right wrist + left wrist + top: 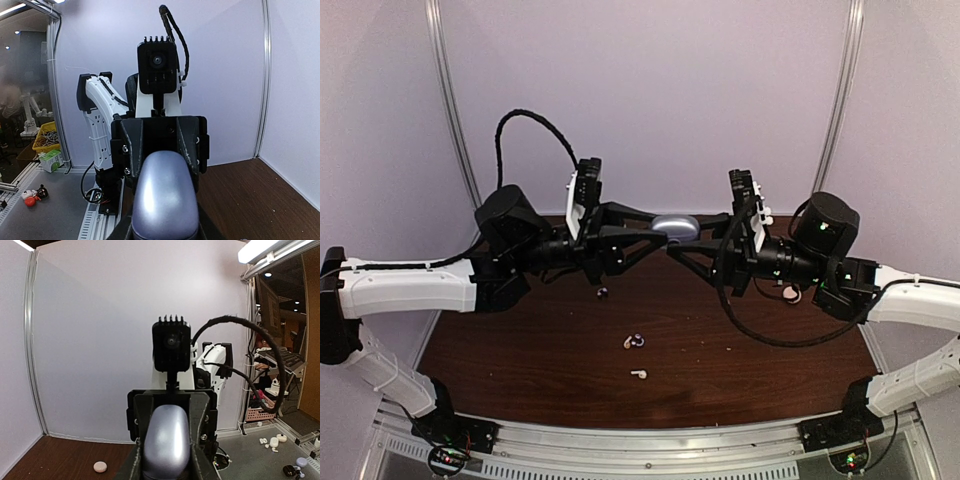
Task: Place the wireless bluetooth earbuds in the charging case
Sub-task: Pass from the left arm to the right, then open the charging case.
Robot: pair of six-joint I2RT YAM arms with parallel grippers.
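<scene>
A closed lavender-blue charging case [675, 227] is held in the air above the back of the brown table [520, 370], gripped from both ends. My left gripper [655, 233] is shut on its left end and my right gripper [698, 236] on its right end. The case fills the space between the jaws in the left wrist view [166, 442] and in the right wrist view [164, 197]. Earbuds lie on the table below: a dark one [602, 292], a white and dark pair [634, 341], and a white one [638, 375].
A small pale pink round case [791, 293] lies on the table under the right arm; it also shows in the left wrist view [100, 467]. White walls with metal posts [455, 110] close off the back. A metal rail [640, 440] runs along the near edge.
</scene>
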